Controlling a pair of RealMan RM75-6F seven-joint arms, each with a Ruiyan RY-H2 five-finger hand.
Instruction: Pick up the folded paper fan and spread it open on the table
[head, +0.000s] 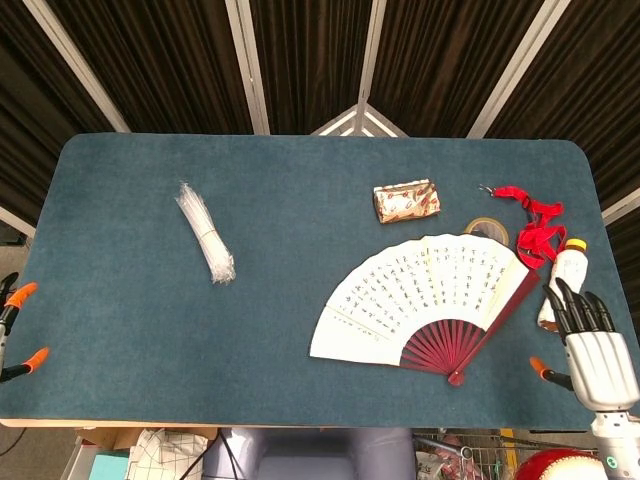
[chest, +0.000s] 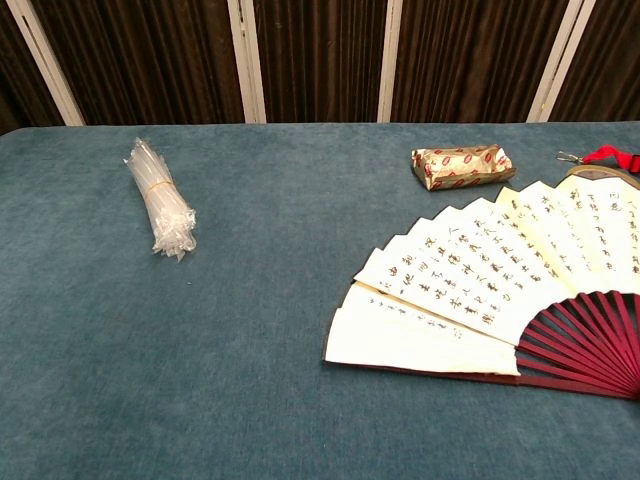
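The paper fan (head: 420, 300) lies spread open on the blue-green table (head: 300, 200), right of centre, its cream leaf fanned toward the far edge and its dark red ribs meeting at a pivot near the front edge; the leaf carries columns of black brush characters, too small to read. The right hand (head: 597, 350) sits at the table's front right corner, apart from the fan, fingers straight and parted, grasping nothing. Of the left hand (head: 14, 330) only orange-tipped fingers show at the left edge of the head view, spread and bare of any object. Behind the fan lies a small wrapped packet (head: 406, 200) printed with red marks, no wording legible. A roll of tape (head: 487, 229) is partly tucked under the fan's far edge, a red lanyard (head: 535, 225) lies beside it, and a white bottle with a yellow cap (head: 563, 280) lies just right of the fan. A bundle of clear plastic sleeves (head: 205, 245) rests well to the left
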